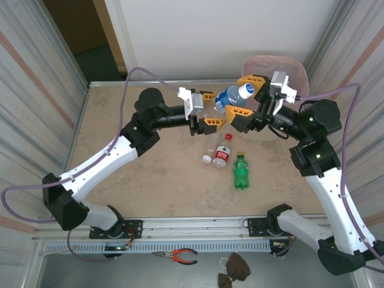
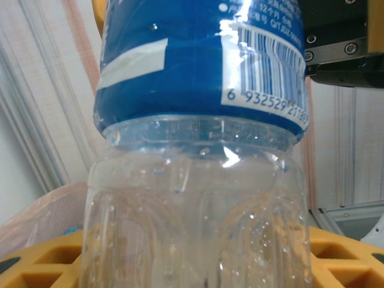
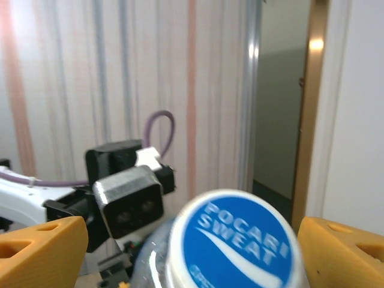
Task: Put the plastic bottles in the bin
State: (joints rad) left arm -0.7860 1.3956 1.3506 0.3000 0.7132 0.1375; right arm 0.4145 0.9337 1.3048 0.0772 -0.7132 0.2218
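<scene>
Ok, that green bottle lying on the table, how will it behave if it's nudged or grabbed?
The green bottle lies on its side on the table, so a sideways nudge would probably roll it. It looks like thin plastic, so likely light and apt to dent under a firm squeeze. Its smooth round body might slip unless gripped squarely.

Bottle [image 2: 198, 216]: clear glossy plastic, shiny blue film label [image 2: 180, 60]. Counter [image 1: 168, 180]: matt, mottled beige. Bin [image 1: 294, 65]: pale pink plastic.
</scene>
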